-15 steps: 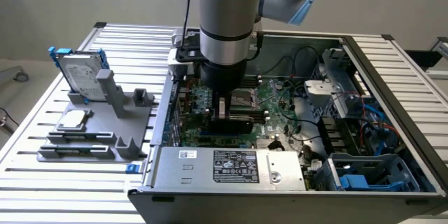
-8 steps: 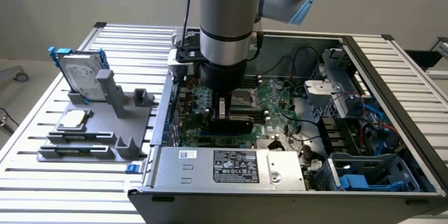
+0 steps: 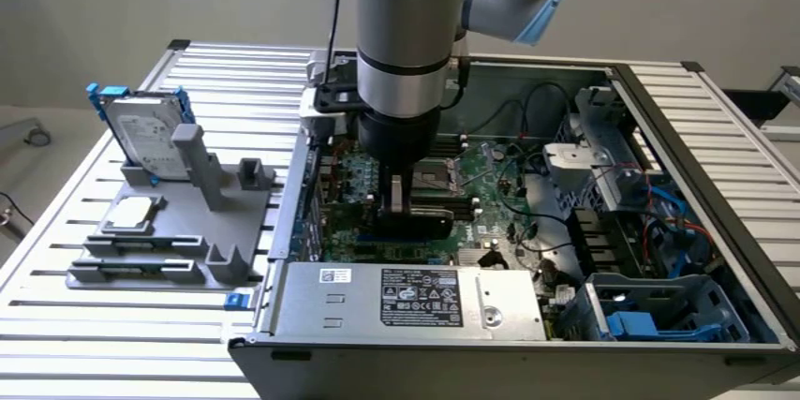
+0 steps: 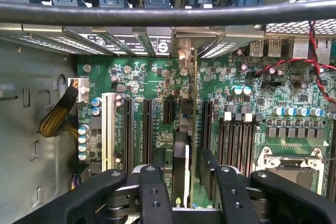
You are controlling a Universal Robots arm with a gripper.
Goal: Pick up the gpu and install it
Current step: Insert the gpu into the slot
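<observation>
While the jaws are part open around it, gpu [image 4: 181,148] stands on edge directly over the motherboard [image 4: 137,77], long axis parallel to that board's black expansion slots [image 4: 148,124], lower edge at one slot, seating unclear.

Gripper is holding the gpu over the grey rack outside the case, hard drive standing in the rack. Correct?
No. The gripper is part open around the gpu inside the open case, above the motherboard, not over the grey rack; the exterior view shows it. The hard drive does stand in the rack.
</observation>
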